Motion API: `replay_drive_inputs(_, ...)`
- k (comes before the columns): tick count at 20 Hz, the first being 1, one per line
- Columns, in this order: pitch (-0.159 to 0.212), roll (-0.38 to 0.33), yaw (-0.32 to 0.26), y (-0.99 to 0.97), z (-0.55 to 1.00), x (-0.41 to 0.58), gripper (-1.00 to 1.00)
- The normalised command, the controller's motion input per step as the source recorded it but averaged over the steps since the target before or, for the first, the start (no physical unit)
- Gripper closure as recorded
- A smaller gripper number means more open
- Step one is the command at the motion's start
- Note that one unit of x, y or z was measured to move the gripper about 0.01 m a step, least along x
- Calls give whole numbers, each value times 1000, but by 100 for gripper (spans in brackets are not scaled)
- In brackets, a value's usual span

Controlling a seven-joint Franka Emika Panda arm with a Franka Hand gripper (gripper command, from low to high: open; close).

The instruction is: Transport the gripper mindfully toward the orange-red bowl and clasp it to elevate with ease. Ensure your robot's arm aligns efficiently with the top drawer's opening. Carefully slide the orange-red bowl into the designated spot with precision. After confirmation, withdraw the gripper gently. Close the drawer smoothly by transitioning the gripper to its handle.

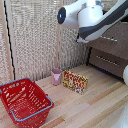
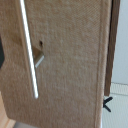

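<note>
Robot's arm [image 1: 95, 17] raised near dresser. Wrist view close on drawer front, handle [image 2: 28, 47] in sight. Tool itself unseen; its opening cannot be told. Orange-red bowl nowhere visible, possibly already inside drawer. Likely remaining: closing top drawer [image 1: 112, 42].

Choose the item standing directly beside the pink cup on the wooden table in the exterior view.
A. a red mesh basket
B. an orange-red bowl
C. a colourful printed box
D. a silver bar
C: the colourful printed box stands right next to the pink cup; the red mesh basket sits apart.
</note>
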Motion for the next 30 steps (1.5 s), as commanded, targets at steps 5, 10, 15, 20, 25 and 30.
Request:
replay_drive_inputs(5,81,-152,153,-262,-300,117,-100)
replay_drive_inputs(10,43,-87,153,-340,-199,55,-100)
replay_drive_inputs(15,-17,-12,68,-582,-26,0,-100)
replay_drive_inputs(20,-6,11,37,-589,54,28,-100)
replay_drive_inputs(25,25,30,65,-299,33,89,100)
replay_drive_inputs(30,0,8,0,-56,0,63,100)
